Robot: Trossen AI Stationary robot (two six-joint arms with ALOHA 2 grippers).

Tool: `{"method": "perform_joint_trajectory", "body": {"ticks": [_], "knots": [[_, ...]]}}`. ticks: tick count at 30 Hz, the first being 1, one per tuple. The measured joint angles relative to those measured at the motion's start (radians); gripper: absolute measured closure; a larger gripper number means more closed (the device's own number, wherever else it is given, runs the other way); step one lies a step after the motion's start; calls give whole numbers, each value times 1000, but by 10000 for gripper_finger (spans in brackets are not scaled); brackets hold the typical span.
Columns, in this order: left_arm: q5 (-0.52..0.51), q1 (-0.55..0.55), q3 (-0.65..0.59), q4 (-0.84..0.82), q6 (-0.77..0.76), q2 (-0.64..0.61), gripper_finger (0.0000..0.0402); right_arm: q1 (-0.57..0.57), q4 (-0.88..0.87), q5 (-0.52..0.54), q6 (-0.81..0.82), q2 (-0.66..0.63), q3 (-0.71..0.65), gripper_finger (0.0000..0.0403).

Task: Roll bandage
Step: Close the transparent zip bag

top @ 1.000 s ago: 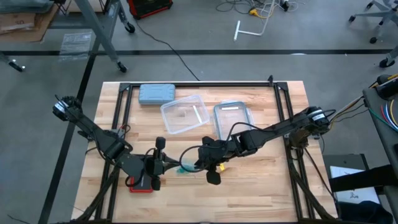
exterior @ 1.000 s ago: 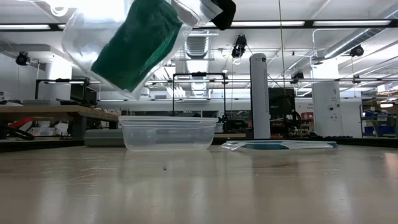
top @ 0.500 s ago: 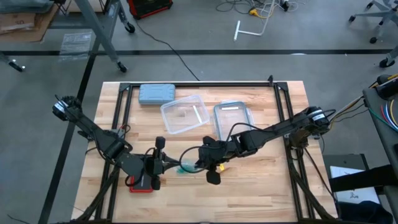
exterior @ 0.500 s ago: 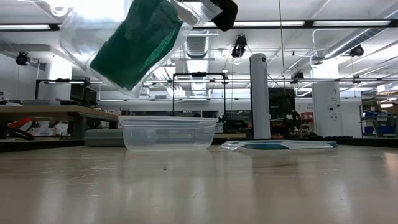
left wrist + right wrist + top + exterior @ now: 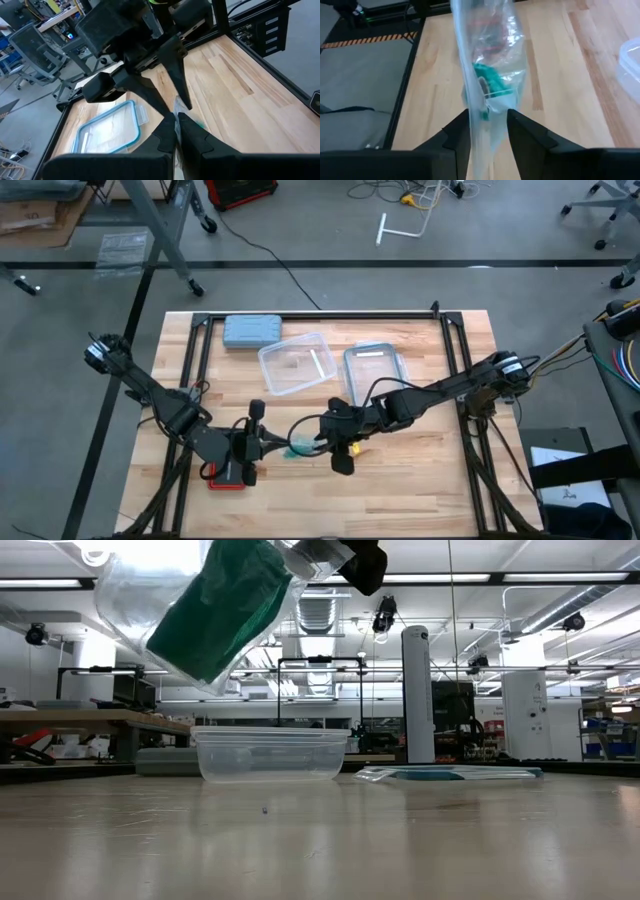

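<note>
While you hold both arms at the table's front middle, note:
bandage (image 5: pixel 215 610): teal, inside clear plastic bag (image 5: pixel 492 75), lifted off the wooden table (image 5: pixel 420 465).
left gripper (image 5: pixel 176 131): fingers pinched together on a bag edge.
right gripper (image 5: pixel 487 117): fingers nearly closed, bag between them.
background: clear tub (image 5: pixel 295 362), lid (image 5: pixel 372 370), grey-blue case (image 5: pixel 251 330) sit toward the table's back.

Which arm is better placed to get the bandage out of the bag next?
Probably right. The left gripper is shut on the clear bag's edge, holding it aloft; the right gripper sits at the bag with the bandage directly ahead of it.
</note>
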Motion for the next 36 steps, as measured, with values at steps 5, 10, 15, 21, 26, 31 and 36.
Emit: {"method": "perform_joint_trajectory", "body": {"ticks": [5, 10, 15, 21, 26, 31, 36], "knots": [[0, 0, 0, -5, -1, 0, 401, -5, -3, 3, 2, 0, 0, 350], [0, -1, 0, -12, -8, -1, 401, -5, -2, -4, -10, 0, 0, 387], [-3, -2, 0, -14, -13, -1, 401, -5, -2, 2, 18, 0, 0, 349], [-29, -1, 0, -17, -30, -8, 401, -4, -5, 3, 32, -6, 0, 292], [-30, -1, 0, -23, -31, -9, 401, -4, -32, 2, 47, -8, 0, 263], [-30, -1, 0, -26, -36, -9, 401, -4, -40, 4, 67, -9, 0, 258], [-30, -1, 0, -27, -36, -9, 401, -4, -50, 4, 65, -9, 0, 300]]}}
